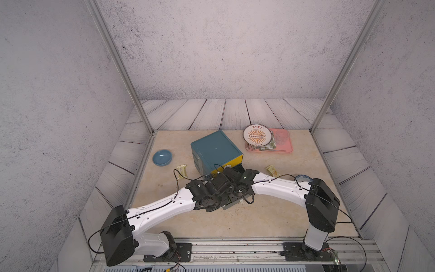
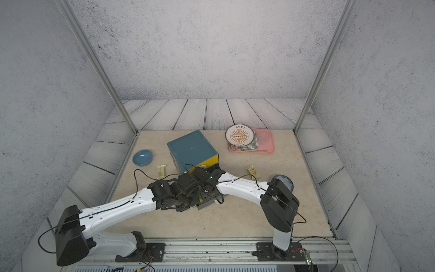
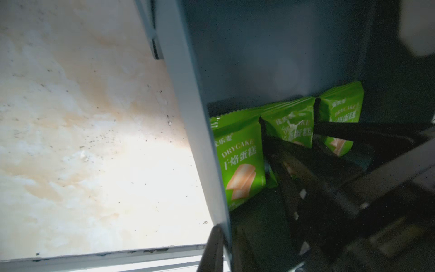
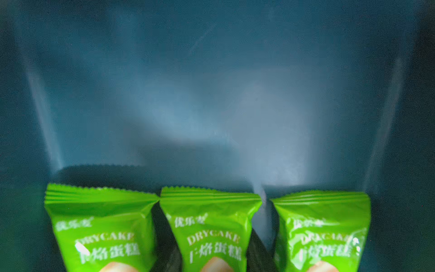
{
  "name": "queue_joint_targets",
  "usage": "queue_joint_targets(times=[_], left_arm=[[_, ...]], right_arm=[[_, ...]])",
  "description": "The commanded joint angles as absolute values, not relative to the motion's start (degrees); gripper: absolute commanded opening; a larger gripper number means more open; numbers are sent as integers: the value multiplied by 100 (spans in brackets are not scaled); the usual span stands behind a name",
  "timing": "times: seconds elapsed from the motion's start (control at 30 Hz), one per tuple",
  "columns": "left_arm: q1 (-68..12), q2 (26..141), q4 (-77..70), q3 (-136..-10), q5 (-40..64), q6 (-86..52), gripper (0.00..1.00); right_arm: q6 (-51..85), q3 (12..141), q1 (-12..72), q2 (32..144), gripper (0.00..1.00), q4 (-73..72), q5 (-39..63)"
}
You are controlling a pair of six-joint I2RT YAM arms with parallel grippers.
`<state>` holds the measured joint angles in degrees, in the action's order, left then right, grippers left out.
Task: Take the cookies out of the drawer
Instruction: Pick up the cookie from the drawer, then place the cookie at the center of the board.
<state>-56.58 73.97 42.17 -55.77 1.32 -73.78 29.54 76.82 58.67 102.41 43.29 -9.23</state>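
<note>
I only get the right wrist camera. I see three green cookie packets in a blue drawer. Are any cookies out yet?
Observer: Yes. In both top views one yellow packet lies on the table left of the drawer box, a second yellow packet right of it.
Operator: Where are my gripper's fingers?
Observer: The left wrist view shows the right gripper, its fingers on either side of the middle green packet.

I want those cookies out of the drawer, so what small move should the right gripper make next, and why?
Probably close the right gripper on the middle green packet: its fingers stand either side of it in the drawer, and a firm pinch isn't evident yet.
</note>
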Motion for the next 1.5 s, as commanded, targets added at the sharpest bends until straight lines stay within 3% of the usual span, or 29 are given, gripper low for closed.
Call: queue_joint_targets(times=[0.0, 0.53, 1.03, 1.47], left_arm=[[-5634, 7357, 3761, -5558, 386, -7189, 11], [-5528, 7486, 3822, -5579, 463, -7049, 11], [-5451, 7620, 3831, -5610, 556, -6940, 11], [-5249, 7622, 4036, -5745, 639, -6681, 11]], right_arm=[[2914, 7589, 5859, 10299, 38, 4803, -1022], [2690, 8275, 5785, 9639, 37, 5523, -1107], [2819, 8243, 5604, 9052, 37, 5257, -1120], [2845, 8473, 4952, 8416, 37, 5379, -1161]])
